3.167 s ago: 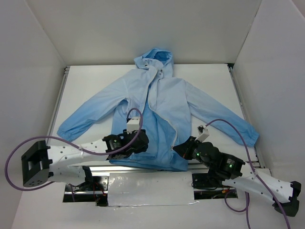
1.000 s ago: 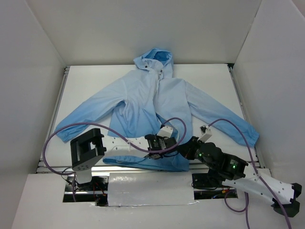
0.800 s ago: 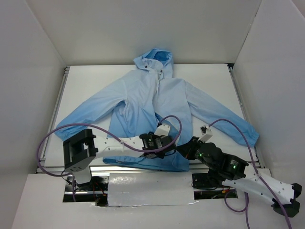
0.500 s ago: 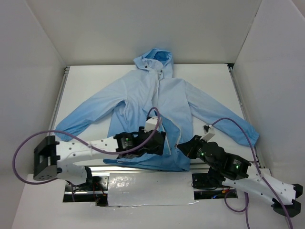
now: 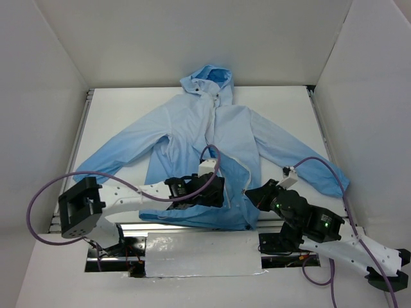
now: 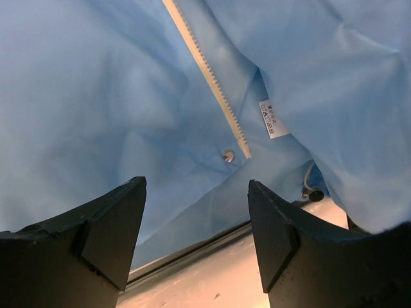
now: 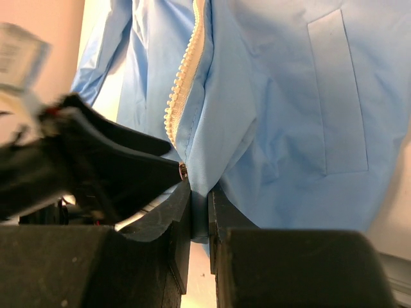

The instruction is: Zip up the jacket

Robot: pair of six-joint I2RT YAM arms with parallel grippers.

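Note:
The light sky-blue hooded jacket lies flat on the table, front up, hood at the far end, open at the bottom of its white zipper. My right gripper is shut on the jacket's right front panel at the hem, next to the zipper teeth; the pinched fabric shows between its jaws. My left gripper is open and empty over the left front panel near the hem, just left of the right gripper. Its wrist view shows the other zipper edge, a small snap and a white label.
The table's near metal edge runs just below the jacket hem. White walls enclose the table on three sides. The sleeves spread out to the left and right. A purple cable loops from the left arm.
My left arm has swung back and forth over the hem and is still moving beside the right gripper. The right gripper has shifted slightly right, pulling the hem corner; the lower front has opened wider.

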